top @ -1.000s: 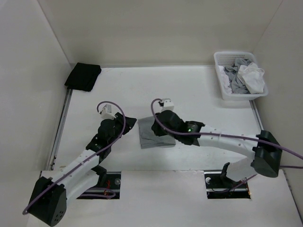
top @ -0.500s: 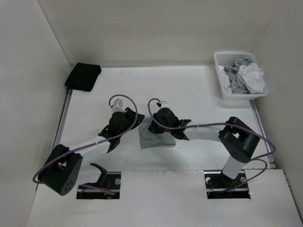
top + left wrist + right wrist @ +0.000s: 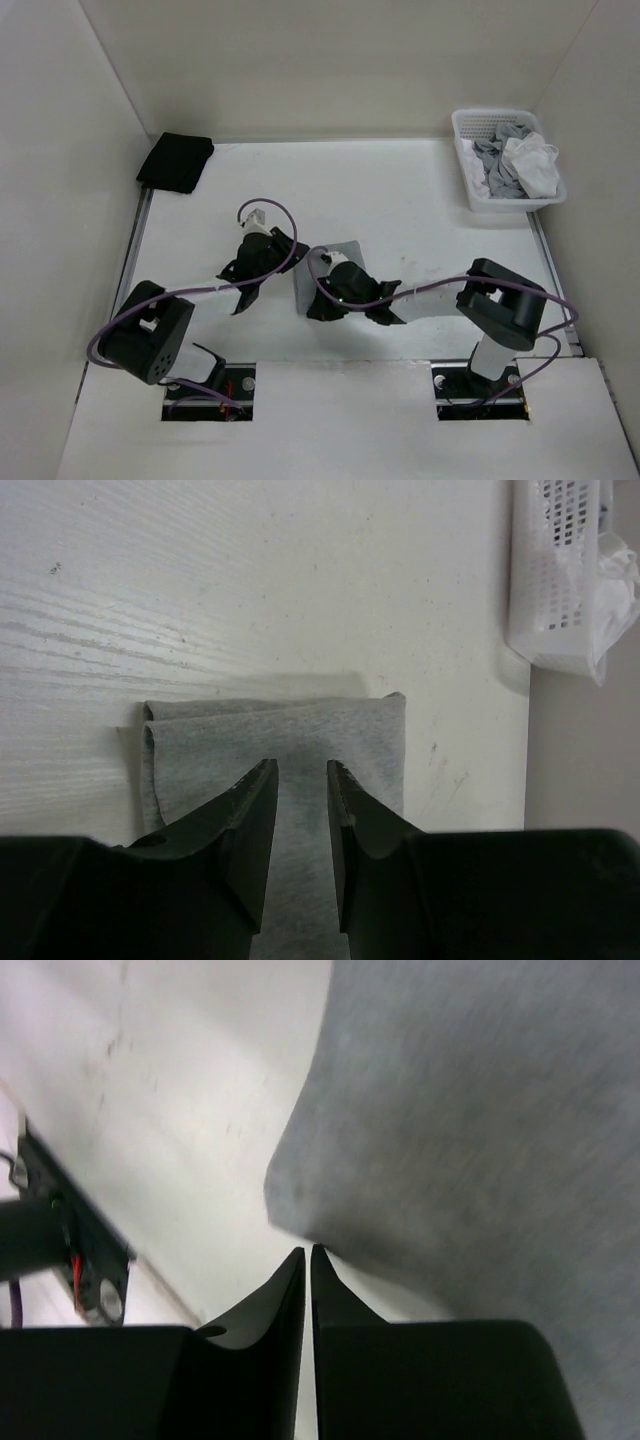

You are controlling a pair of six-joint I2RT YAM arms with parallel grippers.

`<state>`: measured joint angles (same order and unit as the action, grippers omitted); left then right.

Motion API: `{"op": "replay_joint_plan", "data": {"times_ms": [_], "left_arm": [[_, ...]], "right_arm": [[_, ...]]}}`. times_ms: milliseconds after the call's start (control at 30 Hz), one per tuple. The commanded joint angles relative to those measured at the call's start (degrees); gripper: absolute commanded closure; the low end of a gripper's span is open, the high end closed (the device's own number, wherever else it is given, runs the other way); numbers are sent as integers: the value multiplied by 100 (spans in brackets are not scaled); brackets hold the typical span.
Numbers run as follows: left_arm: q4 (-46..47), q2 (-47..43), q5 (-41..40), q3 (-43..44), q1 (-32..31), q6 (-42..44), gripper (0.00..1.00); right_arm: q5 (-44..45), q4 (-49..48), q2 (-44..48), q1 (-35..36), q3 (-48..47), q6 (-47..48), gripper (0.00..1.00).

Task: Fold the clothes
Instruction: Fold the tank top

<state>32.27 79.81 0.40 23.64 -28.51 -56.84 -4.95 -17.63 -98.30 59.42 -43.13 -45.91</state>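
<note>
I saw a folded black cloth (image 3: 176, 162) in the table's far left corner, then the left gripper (image 3: 300, 768) over the grey shirt (image 3: 350, 735), its jaws partly apart and gripping nothing; the shirt lay folded into a small rectangle mid-table between the arms. The right gripper (image 3: 307, 1251) sat at a corner of the shirt, jaws all but closed, with no cloth pinched that I could make out. At the far right a white slotted basket (image 3: 498, 205) held crumpled grey garments (image 3: 492, 160) and a white garment (image 3: 532, 165), all on a white table (image 3: 400, 190) boxed in by plain white walls (image 3: 330, 60).
</note>
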Motion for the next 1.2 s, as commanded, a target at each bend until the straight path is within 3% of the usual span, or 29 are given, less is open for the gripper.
{"op": "replay_joint_plan", "data": {"times_ms": [0,167,333,500,633,833,1000,1167], "left_arm": [[385,-307,83,150,34,-3,76],[52,-922,74,-87,149,-3,75],[-589,-1678,4,-447,482,76,70],[-1555,-2504,-5,-702,1106,339,64],[-2434,-3014,-119,-650,1493,674,57],[-2840,-3349,-41,-738,1941,823,49],[-2762,-3174,-32,-720,1802,937,50],[-2735,-2866,-128,-650,1555,1052,50]], "right_arm": [[46,-373,539,170,95,-102,89],[231,-250,1390,188,252,12,85],[792,-241,2927,-180,840,380,69],[1767,-92,4483,-1154,1517,609,44],[2138,-39,5241,-2357,1887,548,30],[2077,-337,4892,-3844,2133,451,21],[2112,-1040,4496,-4022,2651,346,21],[2068,-1120,4469,-4083,2740,337,21]]}}
